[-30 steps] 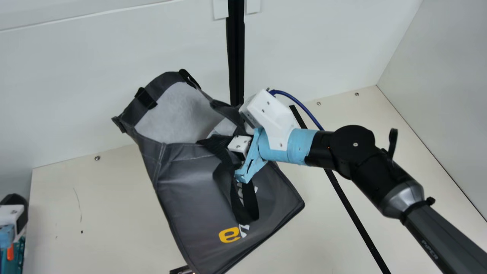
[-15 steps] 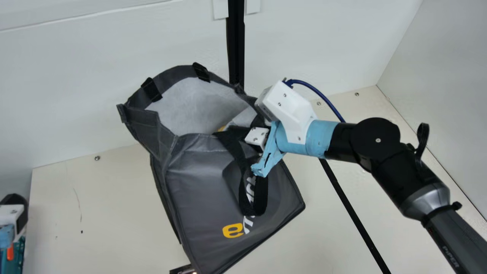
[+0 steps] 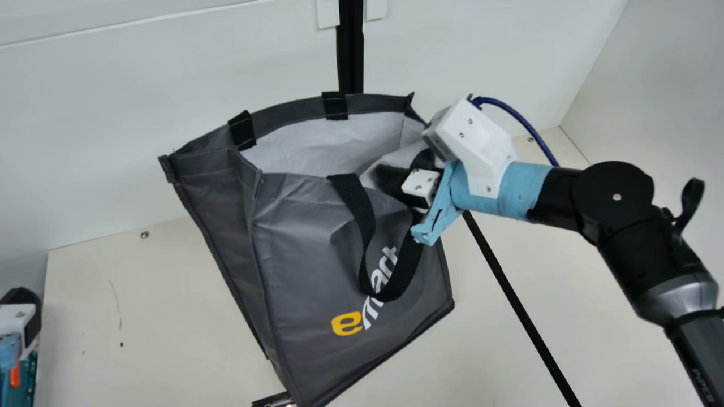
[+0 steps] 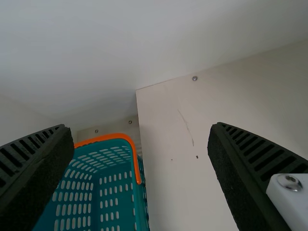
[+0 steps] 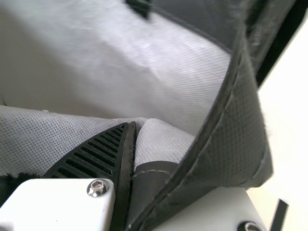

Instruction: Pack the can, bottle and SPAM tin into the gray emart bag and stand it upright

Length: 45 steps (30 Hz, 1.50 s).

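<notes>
One gray emart bag (image 3: 311, 243) on the table (image 3: 141, 294), mouth up, rim pinched in the right gripper (image 3: 396, 182). Left gripper (image 3: 20, 319) has its fingers wide apart (near the teal basket (image 4: 115, 195)).

Comprises one gray emart bag (image 3: 317, 249), with one black handle loop (image 3: 366, 226) on the near face and two black strap tabs (image 3: 335, 105) on the far rim. Includes two grippers: one left gripper (image 3: 22, 299), one right gripper (image 3: 396, 176). Adds one teal basket (image 4: 139, 207) with orange rim, one cream table (image 3: 141, 299), one black strip (image 3: 509, 291) on the tabletop, one black upright post (image 3: 351, 51), two white plates (image 3: 328, 14) beside the post, one blue cable (image 3: 520, 117).
</notes>
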Available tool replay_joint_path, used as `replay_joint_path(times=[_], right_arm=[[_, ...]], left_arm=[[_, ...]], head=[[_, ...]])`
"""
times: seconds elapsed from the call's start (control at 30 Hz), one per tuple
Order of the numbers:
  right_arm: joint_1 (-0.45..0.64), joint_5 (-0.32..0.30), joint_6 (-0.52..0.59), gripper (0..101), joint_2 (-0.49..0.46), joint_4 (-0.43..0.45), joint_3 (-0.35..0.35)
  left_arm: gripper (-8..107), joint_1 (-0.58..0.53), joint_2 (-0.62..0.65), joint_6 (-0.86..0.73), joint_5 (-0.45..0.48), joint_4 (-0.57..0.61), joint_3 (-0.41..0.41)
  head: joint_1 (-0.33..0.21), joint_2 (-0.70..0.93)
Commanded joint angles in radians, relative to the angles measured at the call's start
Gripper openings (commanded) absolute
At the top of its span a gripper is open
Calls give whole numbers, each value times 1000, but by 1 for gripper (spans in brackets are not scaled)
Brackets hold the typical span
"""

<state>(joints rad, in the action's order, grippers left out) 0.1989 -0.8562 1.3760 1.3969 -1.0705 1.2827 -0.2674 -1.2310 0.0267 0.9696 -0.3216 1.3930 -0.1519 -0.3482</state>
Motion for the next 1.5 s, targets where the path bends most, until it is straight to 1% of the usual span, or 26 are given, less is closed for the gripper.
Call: replay_joint_path(times=[0.0,0.33,0.67,1.17,1.47], right_arm=[[27,-11,6,0,-4,-9,4],[149,-67,30,0,-13,-17,34],[269,-94,46,0,6,12,77],[458,-127,62,0,67,71,176],[592,-172,89,0,116,91,255]], left_arm=[[90,0,0,0,0,0,0],[90,0,0,0,0,0,0],[90,0,0,0,0,0,0],[90,0,0,0,0,0,0],[90,0,0,0,0,0,0]], head=[[-23,-1],[-23,-1],[-23,-1],[-23,-1],[-23,-1]])
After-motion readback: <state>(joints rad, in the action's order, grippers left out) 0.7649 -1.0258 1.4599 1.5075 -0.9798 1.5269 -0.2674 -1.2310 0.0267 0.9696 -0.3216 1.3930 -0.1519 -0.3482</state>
